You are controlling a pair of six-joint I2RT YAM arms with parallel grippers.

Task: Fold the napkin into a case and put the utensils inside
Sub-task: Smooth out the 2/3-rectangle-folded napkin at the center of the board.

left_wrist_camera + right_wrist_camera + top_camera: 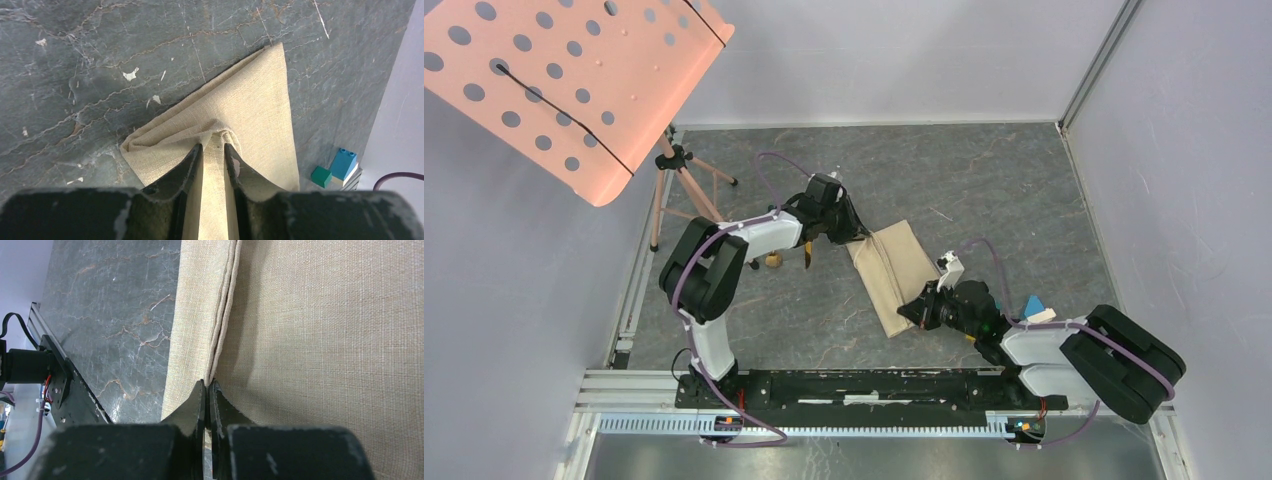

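The beige napkin (pixel 894 272) lies folded in a long strip on the dark table. My left gripper (pixel 856 236) is closing on its far-left corner; in the left wrist view the cloth (pixel 250 100) bunches up between the fingers (pixel 213 147). My right gripper (pixel 916 312) is shut on the strip's near end; in the right wrist view its jaws (pixel 207 384) pinch the layered edge of the napkin (pixel 325 340). The utensils lie left of the napkin, partly under the left arm: a gold tip (pixel 773 261) and a dark handle (pixel 809 258) show.
A pink perforated stand (pixel 574 80) on a tripod (pixel 686 185) stands at the back left. Small blue (pixel 343 163) and teal (pixel 320 176) blocks sit near the right arm; the blue one also shows from above (pixel 1032 305). Walls close in the sides. A black rail (pixel 874 385) runs along the near edge.
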